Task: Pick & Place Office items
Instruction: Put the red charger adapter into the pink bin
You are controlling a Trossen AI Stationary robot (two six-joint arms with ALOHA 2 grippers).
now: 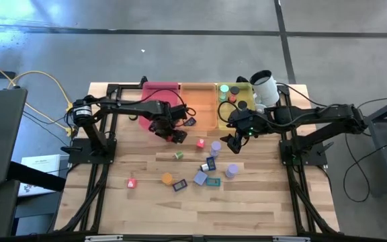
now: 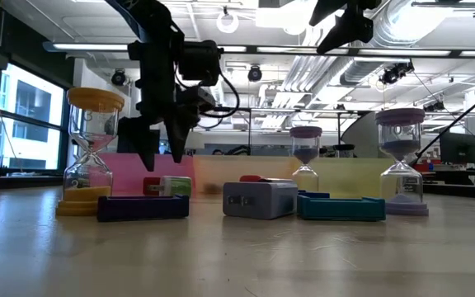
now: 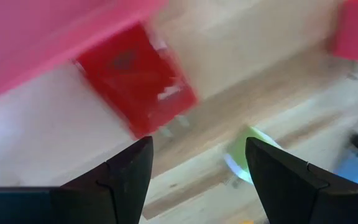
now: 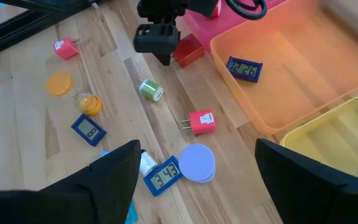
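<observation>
1. The left hand (image 1: 173, 132) hangs with its fingers apart and empty, right over the red block (image 1: 178, 136), which lies on the bench (image 1: 261, 208) just in front of the pink tray (image 1: 158, 91). In the left wrist view the red block (image 3: 135, 78) sits just ahead of the 2 open fingertips (image 3: 129, 163), at a slant to the gap between them.
2. The right hand (image 1: 234, 142) also stands open and holds nothing, at the near edge of the yellow tray (image 1: 244, 86) and above the bench.
3. The rest of the office items lie loose between the arms: a pink plug block (image 4: 202, 121), a green piece (image 4: 149, 90), a lavender hourglass (image 4: 197, 163), a blue clock (image 4: 166, 175), an orange hourglass (image 4: 73, 92). 1 blue clock (image 4: 245, 69) already lies in the orange tray (image 4: 303, 74).
4. Judgement: the left hand is far nearer the red block than the right. The move turns on dropping straight down and turning the wrist so the fingers close across the block's short side.
</observation>
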